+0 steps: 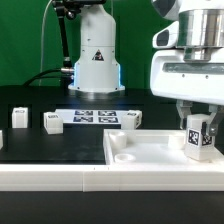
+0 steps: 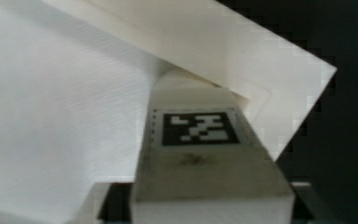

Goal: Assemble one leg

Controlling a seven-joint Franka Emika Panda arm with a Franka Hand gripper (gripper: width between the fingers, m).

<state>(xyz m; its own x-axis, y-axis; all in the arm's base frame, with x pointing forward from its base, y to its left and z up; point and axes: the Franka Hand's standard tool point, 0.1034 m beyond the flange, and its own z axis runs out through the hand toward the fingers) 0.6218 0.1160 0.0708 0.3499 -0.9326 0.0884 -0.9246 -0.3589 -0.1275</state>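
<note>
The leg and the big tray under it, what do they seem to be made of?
The leg looks like matte white plastic: smooth, opaque faces, with what looks like a printed paper tag. The tray seems the same white plastic, with moulded rounded recesses. Neither is certain from looks alone.

Even, bright lighting; both pictures coarse and soft.

In the exterior view the white parts are lit strongly from above against a dark table (image 1: pixel 60 145) and a green backdrop; the near white rim along the bottom of the frame is nearly blown out. A bluish glow is seen on the arm's base near the upper centre. In the wrist view the leg (image 2: pixel 202 165) is rendered softly, with grey shading at lower centre and a black corner at upper right.
</note>
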